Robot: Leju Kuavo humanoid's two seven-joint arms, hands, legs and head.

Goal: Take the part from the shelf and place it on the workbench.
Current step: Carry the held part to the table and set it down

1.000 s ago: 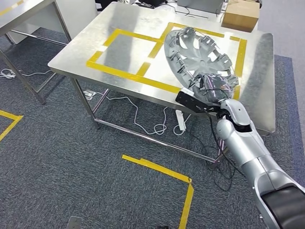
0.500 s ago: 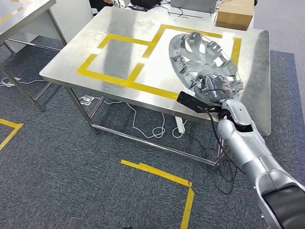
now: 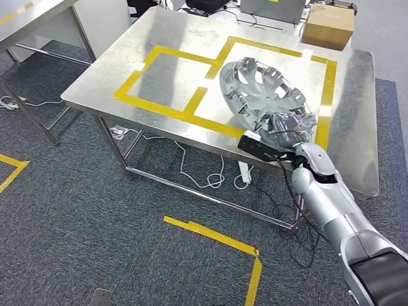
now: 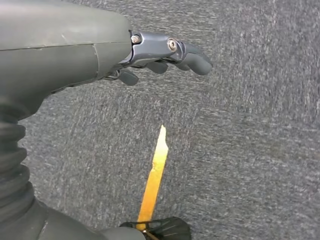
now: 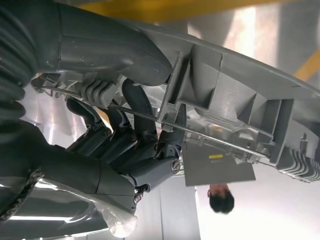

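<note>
The part is a round silver-grey hubcap [image 3: 262,91], held tilted over the right yellow-taped square of the steel workbench [image 3: 144,89]. My right hand [image 3: 287,127] grips its near rim from the bench's front edge. In the right wrist view the thumb [image 5: 113,50] lies over the rim of the hubcap [image 5: 241,105] and the dark fingers [image 5: 124,145] curl under it around a wire ring. My left hand [image 4: 166,52] hangs over the grey carpet with nothing in it, fingers stretched out.
A cardboard box [image 3: 331,25] sits at the bench's far right corner. White and black cables [image 3: 206,169] lie on the carpet under the bench. A second steel table [image 3: 29,19] stands at the left. Yellow tape lines [image 3: 226,239] mark the floor.
The whole view shifted as the camera moved. The hubcap now sits lower over the bench top, still held in my right hand.
</note>
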